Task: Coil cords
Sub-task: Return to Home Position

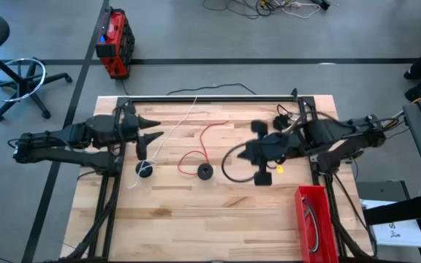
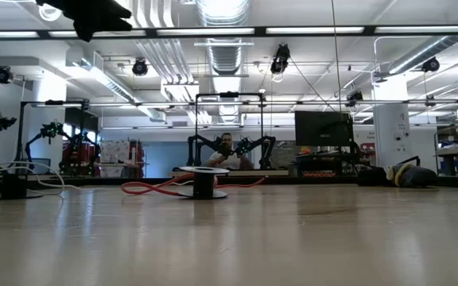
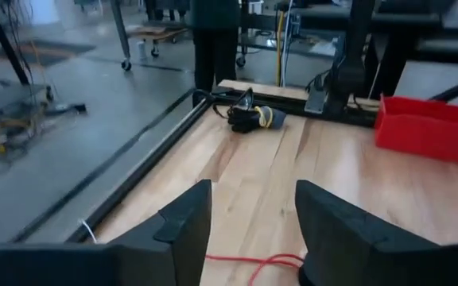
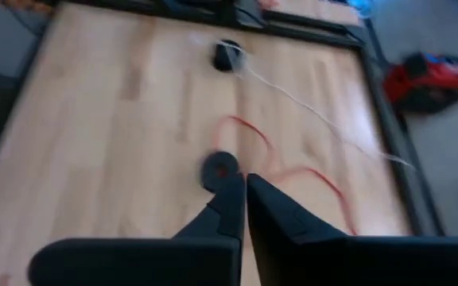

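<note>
High view: cord [image 1: 310, 221] in red bin [image 1: 315, 190]

One camera looks straight down on the desk [image 1: 218, 212], one skims its surface, two ride the wrists; all share the red cord [image 1: 188, 154].

Three cords lie on the worktop [image 1: 196, 219]: one white cord [image 1: 181, 124], one red cord [image 1: 196, 152], one black cord [image 1: 224, 166]. Two spools: left spool [image 1: 145, 169], middle spool [image 1: 205, 172]. One red bin [image 1: 300, 212]. Two hands: left hand [image 1: 157, 129], right hand [image 1: 241, 155].
</note>
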